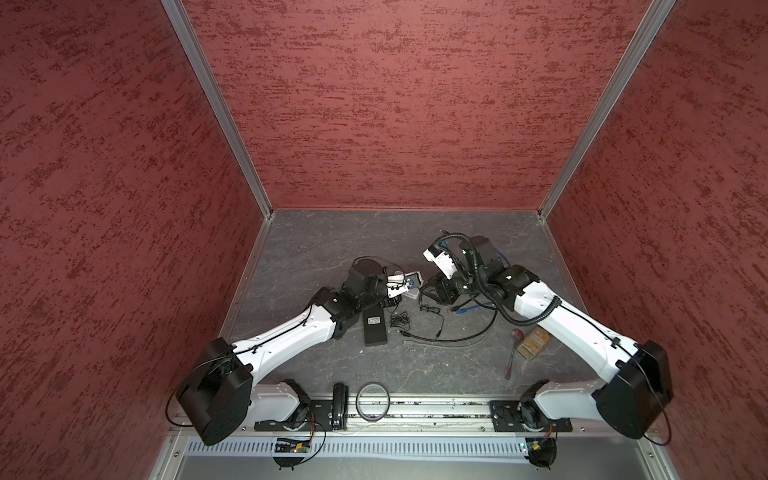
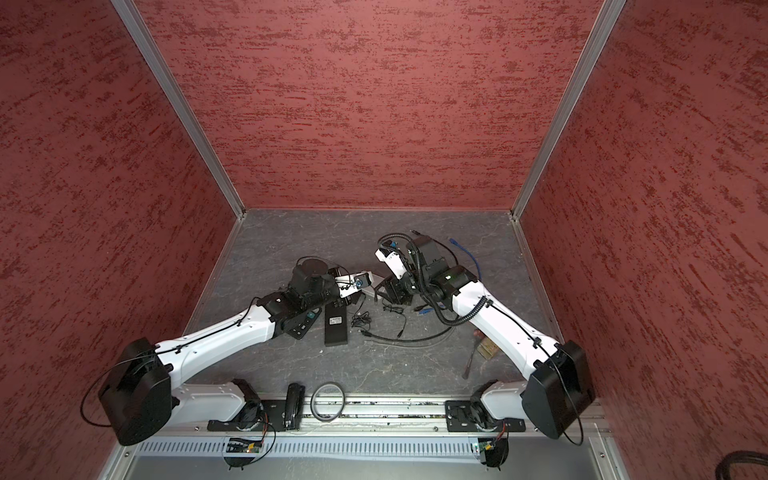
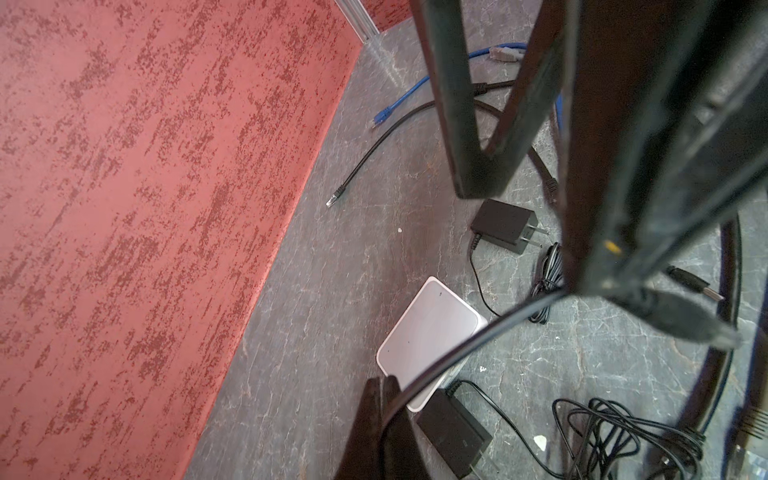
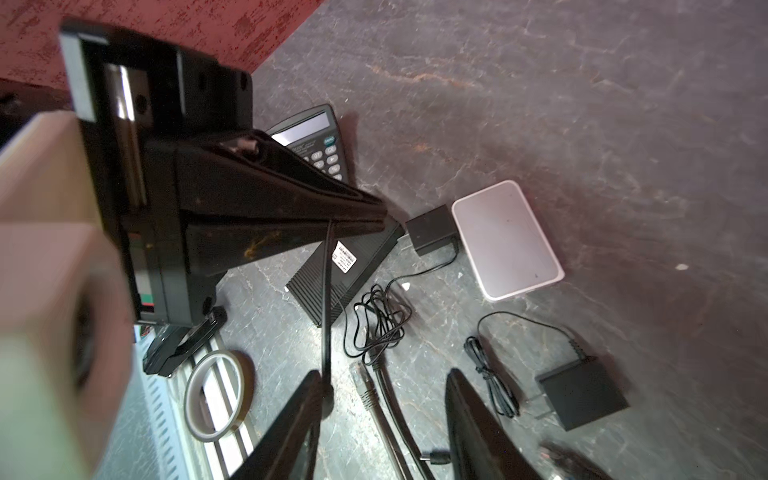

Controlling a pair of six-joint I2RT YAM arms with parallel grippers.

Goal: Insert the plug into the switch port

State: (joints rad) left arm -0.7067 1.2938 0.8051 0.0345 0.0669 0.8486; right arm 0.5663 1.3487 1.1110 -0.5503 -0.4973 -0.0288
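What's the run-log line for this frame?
left end effector shut on thin black cable | right end effector open | white switch flat on table

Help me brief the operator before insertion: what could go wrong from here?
1. The left claw is shut on the thin black cable, not on a plug, and the cable runs straight to a finger of the open right claw; it may slip or drag.
2. The tangled cord near the white switch could snag a claw.
3. The switch lies loose on the table; a push may slide it.
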